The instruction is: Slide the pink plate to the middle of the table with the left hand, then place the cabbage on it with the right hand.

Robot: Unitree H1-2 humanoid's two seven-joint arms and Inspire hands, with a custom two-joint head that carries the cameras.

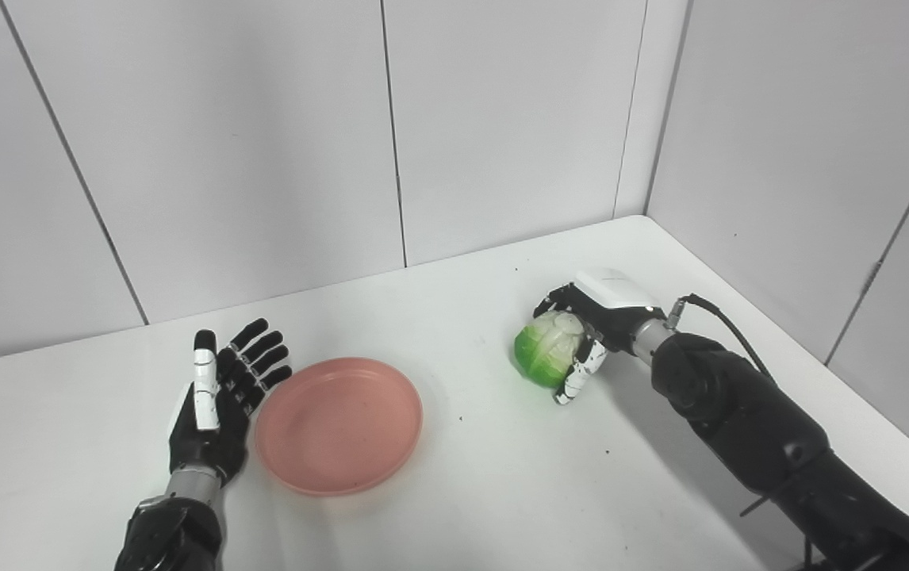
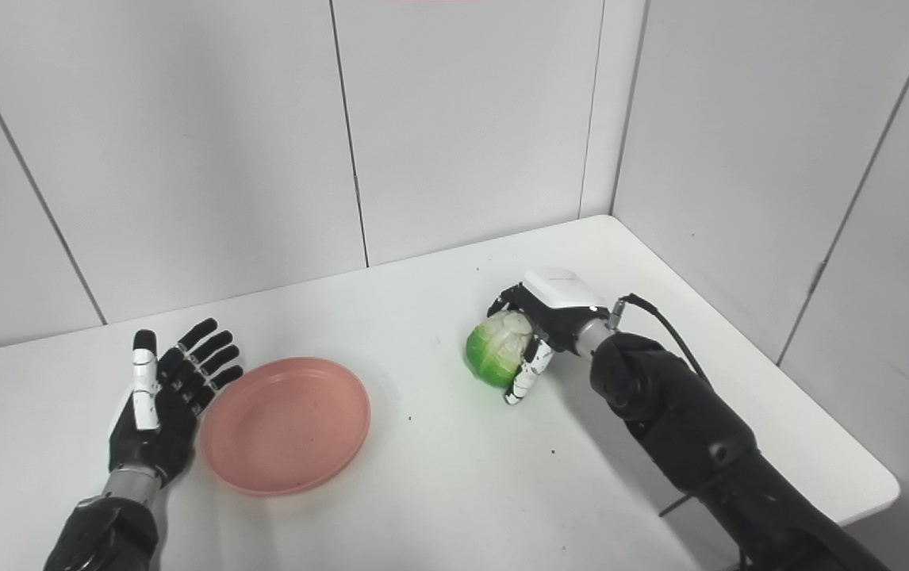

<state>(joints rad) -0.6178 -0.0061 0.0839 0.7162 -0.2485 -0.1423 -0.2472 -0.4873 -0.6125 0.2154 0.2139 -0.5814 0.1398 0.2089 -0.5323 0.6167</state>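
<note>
At the far left we see the left hand [image 1: 212, 404], its arm coming up from the bottom edge. Its fingers [image 1: 260, 353] are part open and slightly bent, pointing away toward the back wall, and the palm faces the plate beside it. The hand holds nothing. Its palm edge sits just beside the left rim of the plate; we cannot tell whether the two actually touch.

Next along we find the pink plate [image 1: 391, 396], a shallow round dish lying flat on the white table [image 1: 462, 507]. Its bowl is bare, a smooth pink surface with a raised rim all round. It lies a little left of the table's middle, toward the near edge.

Further right, well apart from the plate, we come to the cabbage [image 1: 543, 353], a small round head, bright green on its lower left and pale whitish on top. We cannot tell whether it rests on the table or is held just above it. The right hand [image 1: 593, 325] is wrapped around it from the right: dark fingers curl over the top and back, and the white-tipped thumb [image 1: 577, 381] presses up along its near side. The hand's white back plate faces upward, and the thick black arm [image 1: 748, 428] runs from it down to the bottom right corner, with a thin cable arching near the wrist.
</note>
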